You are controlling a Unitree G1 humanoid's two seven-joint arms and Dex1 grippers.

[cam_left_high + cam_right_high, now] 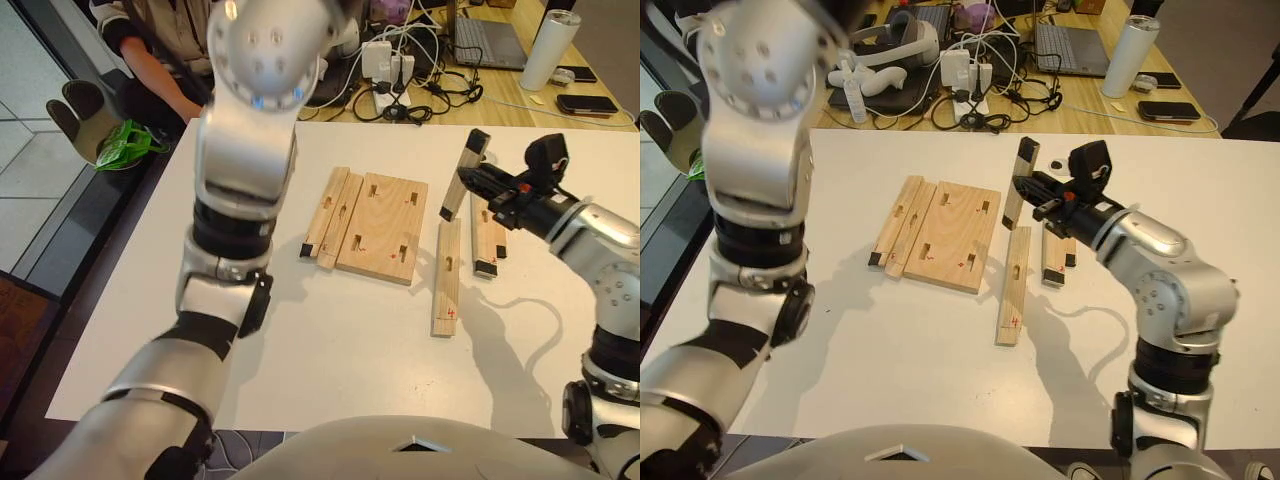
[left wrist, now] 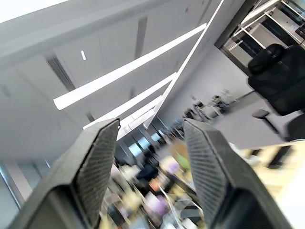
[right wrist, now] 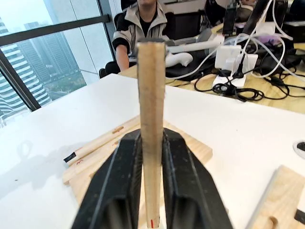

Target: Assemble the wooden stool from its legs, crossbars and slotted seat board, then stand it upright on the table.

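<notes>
The right gripper (image 1: 1033, 192) is seen clamped on a wooden leg (image 3: 151, 86), its jaws narrowed to the wood's width and pressed against both faces. The leg is held steeply tilted over the white table (image 1: 300, 350), just beside the right edge of the slotted seat board (image 1: 378, 228), which is laid flat. Two pieces (image 1: 330, 215) are set against the board's left edge, and a longer bar (image 1: 446, 275) is laid to its right. The left gripper (image 2: 150, 126) is raised towards the ceiling, jaws part open and empty.
</notes>
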